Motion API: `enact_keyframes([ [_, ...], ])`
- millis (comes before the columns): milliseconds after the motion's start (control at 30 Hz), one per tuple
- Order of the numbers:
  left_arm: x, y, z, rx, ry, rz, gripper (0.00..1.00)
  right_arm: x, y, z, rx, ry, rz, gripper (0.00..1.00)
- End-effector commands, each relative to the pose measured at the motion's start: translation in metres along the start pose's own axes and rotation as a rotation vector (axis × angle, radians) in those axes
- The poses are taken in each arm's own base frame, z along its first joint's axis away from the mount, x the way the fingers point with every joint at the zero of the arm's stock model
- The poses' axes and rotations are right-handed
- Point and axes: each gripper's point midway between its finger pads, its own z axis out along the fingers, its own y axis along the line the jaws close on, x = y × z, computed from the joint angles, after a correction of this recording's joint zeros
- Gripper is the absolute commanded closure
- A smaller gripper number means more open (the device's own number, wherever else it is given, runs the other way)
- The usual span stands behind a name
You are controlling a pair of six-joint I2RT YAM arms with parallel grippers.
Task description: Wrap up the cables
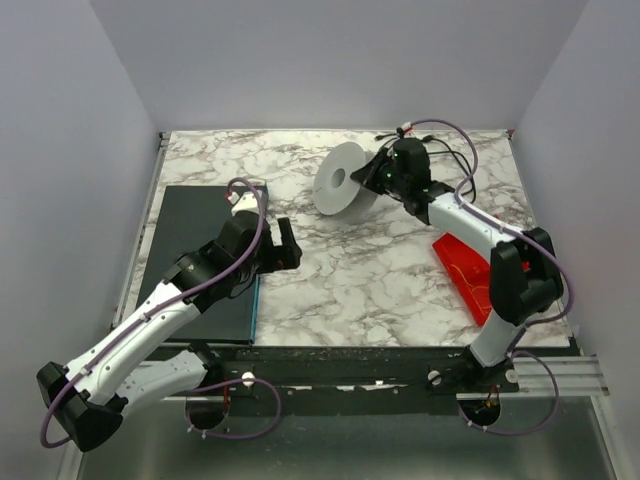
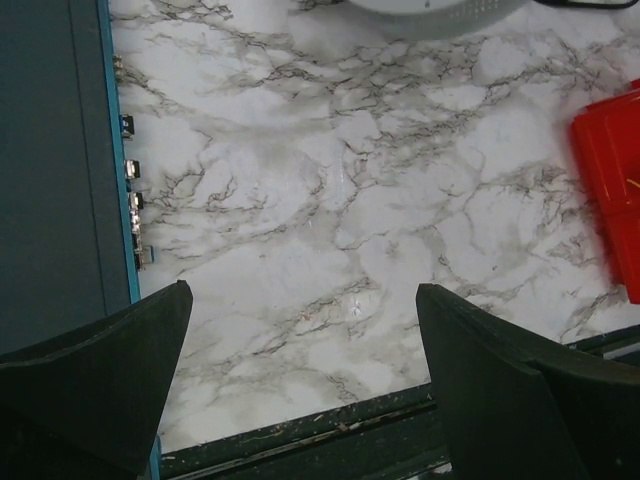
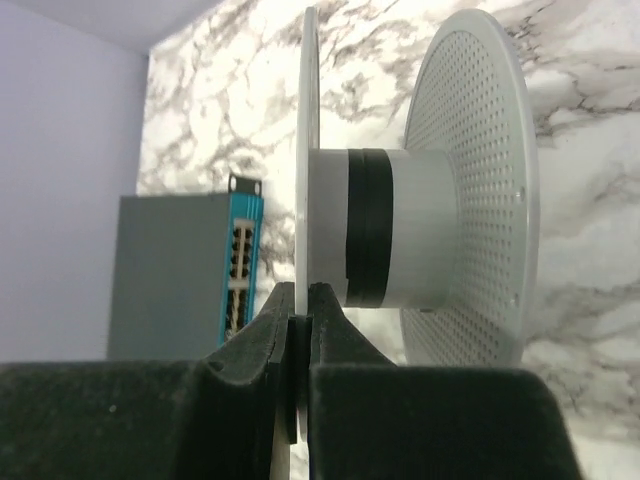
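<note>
Right gripper (image 3: pixel 300 300), closest to its camera, has its fingers squeezed shut on the thin rim of the white spool (image 3: pixel 470 200), and the black cables (image 1: pixel 450 150) lie just behind it at the table's far right, while the left gripper (image 2: pixel 303 295) hangs wide open, far from both.

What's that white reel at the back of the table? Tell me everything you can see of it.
The white spool looks plastic: two round discs, one dotted with tiny holes, joined by a hub with a black band around it. It is upright on edge at the far side of the marble table, and the right arm's fingers pinch one disc's rim.
</note>
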Motion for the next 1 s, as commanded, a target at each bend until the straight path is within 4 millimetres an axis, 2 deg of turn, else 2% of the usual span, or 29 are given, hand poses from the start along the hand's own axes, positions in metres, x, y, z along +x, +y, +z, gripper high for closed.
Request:
enact_keyframes([
  [0, -0.024, 0.006, -0.006, -0.044, -0.061, -0.076, 0.01, 0.038, -0.007, -0.037, 0.239, 0.037, -0.232, 0.99],
  [133, -0.028, 0.02, -0.007, -0.114, -0.072, -0.125, 0.01, 0.07, 0.007, -0.061, 0.323, 0.025, -0.327, 0.99],
  [233, -0.028, 0.029, -0.007, -0.144, -0.086, -0.152, 0.01, 0.09, 0.017, -0.067, 0.372, 0.014, -0.375, 0.99],
  [400, -0.026, 0.047, -0.006, -0.185, -0.097, -0.171, 0.01, 0.13, 0.047, -0.059, 0.378, 0.023, -0.442, 0.99],
  [633, -0.022, 0.073, -0.011, -0.249, -0.111, -0.185, 0.01, 0.18, 0.08, -0.039, 0.368, 0.061, -0.508, 1.0],
  [833, -0.022, 0.087, -0.014, -0.272, -0.122, -0.203, 0.01, 0.197, 0.105, -0.028, 0.323, 0.078, -0.498, 0.99],
  [900, -0.022, 0.087, -0.015, -0.268, -0.123, -0.204, 0.01, 0.201, 0.11, -0.025, 0.314, 0.086, -0.501, 0.92],
  [967, -0.021, 0.087, -0.015, -0.264, -0.125, -0.206, 0.01, 0.203, 0.113, -0.024, 0.307, 0.086, -0.5, 0.81],
])
